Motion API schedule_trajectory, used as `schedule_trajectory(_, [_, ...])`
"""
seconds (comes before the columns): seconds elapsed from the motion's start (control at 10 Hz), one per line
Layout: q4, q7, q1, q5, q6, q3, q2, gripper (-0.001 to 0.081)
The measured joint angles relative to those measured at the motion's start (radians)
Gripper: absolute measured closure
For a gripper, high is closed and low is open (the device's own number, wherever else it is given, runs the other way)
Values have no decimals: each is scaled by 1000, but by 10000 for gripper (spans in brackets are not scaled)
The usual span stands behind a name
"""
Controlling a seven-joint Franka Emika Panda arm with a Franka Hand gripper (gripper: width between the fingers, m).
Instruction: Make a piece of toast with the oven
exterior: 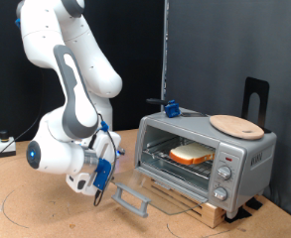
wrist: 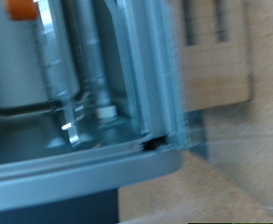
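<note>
The silver oven (exterior: 246,157) stands at the exterior view's right with its glass door (exterior: 157,190) swung down open, the grey handle (exterior: 131,202) at its front. The piece of toast (exterior: 192,154) lies on the wire rack inside. My gripper (exterior: 98,191) hangs low just to the exterior view's left of the door handle, with nothing seen between its fingers. The wrist view is blurred and shows silver oven metal (wrist: 127,84) close up; my fingers do not show there.
A round wooden plate (exterior: 234,125) lies on the oven's top, and a small blue object (exterior: 170,107) sits at the top's back left. The oven rests on a wooden board (exterior: 211,209), also in the wrist view (wrist: 215,65). A black stand (exterior: 255,99) rises behind.
</note>
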Motion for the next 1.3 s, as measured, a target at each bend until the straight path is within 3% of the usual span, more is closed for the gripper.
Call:
schedule_trajectory(0.2, [-7, -46, -49, 39, -100, 35, -57, -1])
schedule_trajectory(0.4, [-43, -143, -92, 117, -145, 96, -132, -1])
schedule_trajectory(0.6, [-82, -210, -110, 190, -196, 152, -217, -1])
schedule_trajectory(1.0, [-167, -304, -100, 355, -369, 212, -456, -1])
schedule_trajectory(1.3, [-225, -351, -41, 467, -469, 202, -668, -1])
